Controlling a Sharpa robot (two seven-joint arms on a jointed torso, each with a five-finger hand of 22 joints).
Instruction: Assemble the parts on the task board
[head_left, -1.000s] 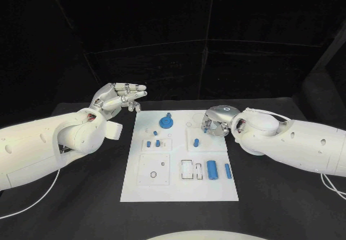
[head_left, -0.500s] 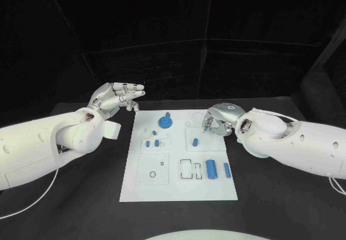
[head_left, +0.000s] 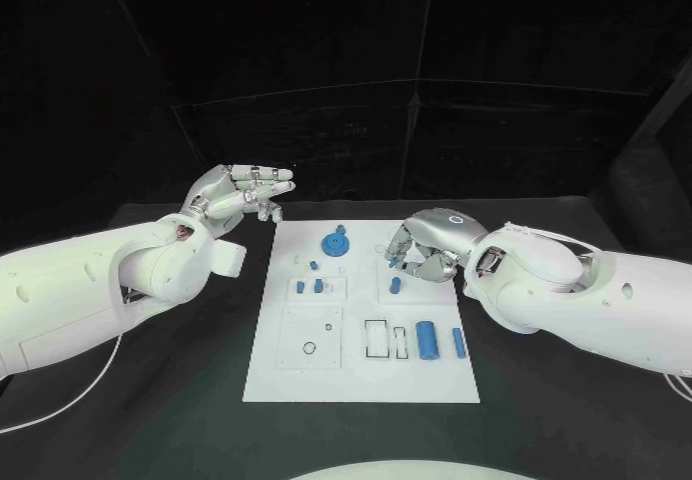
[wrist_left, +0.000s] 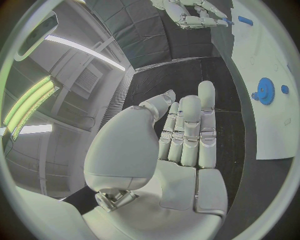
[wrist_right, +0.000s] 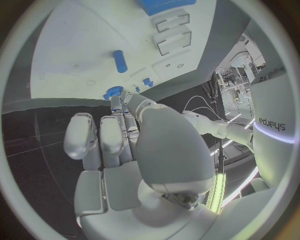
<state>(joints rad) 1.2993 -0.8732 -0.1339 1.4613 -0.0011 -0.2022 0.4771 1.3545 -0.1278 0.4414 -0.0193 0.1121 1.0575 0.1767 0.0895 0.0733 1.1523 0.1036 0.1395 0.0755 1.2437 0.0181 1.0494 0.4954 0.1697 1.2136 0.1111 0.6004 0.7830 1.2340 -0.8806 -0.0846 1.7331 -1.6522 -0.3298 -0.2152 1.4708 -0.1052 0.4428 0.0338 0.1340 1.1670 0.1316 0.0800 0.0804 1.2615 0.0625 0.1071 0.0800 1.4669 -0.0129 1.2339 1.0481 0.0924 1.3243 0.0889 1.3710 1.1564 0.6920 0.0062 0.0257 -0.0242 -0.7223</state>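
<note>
Task board (head_left: 361, 375), the white plate, lies in the middle of the black table (head_left: 577, 400) in front of us, long side running away from our body. Around it we see little besides the dark cloth and a dark backdrop; nothing lies on the table beside the plate.

Our right hand (head_left: 423, 245) is what stands in the way: it hangs over the board's far right corner and covers that part of the plate in the head view. Its fingers are curled in, and the right wrist view shows palm and fingers bunched close together, and a small blue part is pinched in them. A short blue peg (head_left: 395, 285) stands just below that hand on the board, near it but apart.

Our left hand (head_left: 238, 195) is raised off the board's far left corner, above the table and well clear of every part. Its fingers are bent together with the tips close to the thumb, and in the left wrist view the palm (wrist_left: 181, 165) holds nothing.

We count eight blue parts on the plate: one gear (head_left: 335, 245) with a small part just behind it at the far middle, one small stud (head_left: 313, 265) below it, two small pegs (head_left: 309, 286) side by side in a square recess, the short peg near the right hand, one thick cylinder (head_left: 427, 338) and one thin rod (head_left: 459, 342) at the near right.
</note>
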